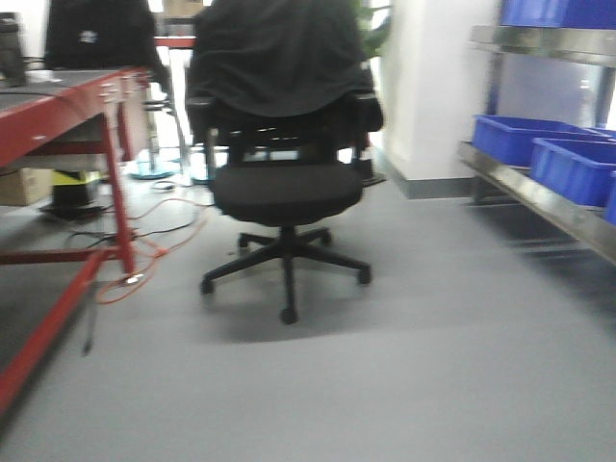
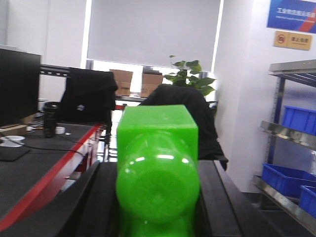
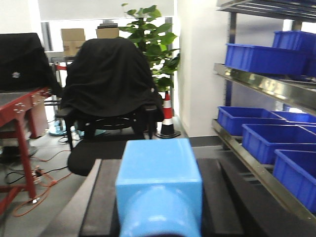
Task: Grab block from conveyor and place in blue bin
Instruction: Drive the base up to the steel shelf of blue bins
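**Both wrists carry a block, chair dead ahead**

I see the green block (image 2: 158,133) clamped in my left gripper (image 2: 158,165), dark fingers (image 2: 91,197) close on both flanks. The blue block (image 3: 160,168) is pinched the same way in the right gripper (image 3: 159,192). Both arms reach forward, level, towards the chair (image 1: 287,188) draped with a black jacket (image 1: 274,53). Right of the chair, blue bins (image 1: 525,140) line a steel shelf (image 1: 539,202). Left of it stands a red bench (image 1: 58,120), with an orange cable (image 1: 144,265) looping on the floor between. Each block's long axis runs along the fingers, square end towards the chair.
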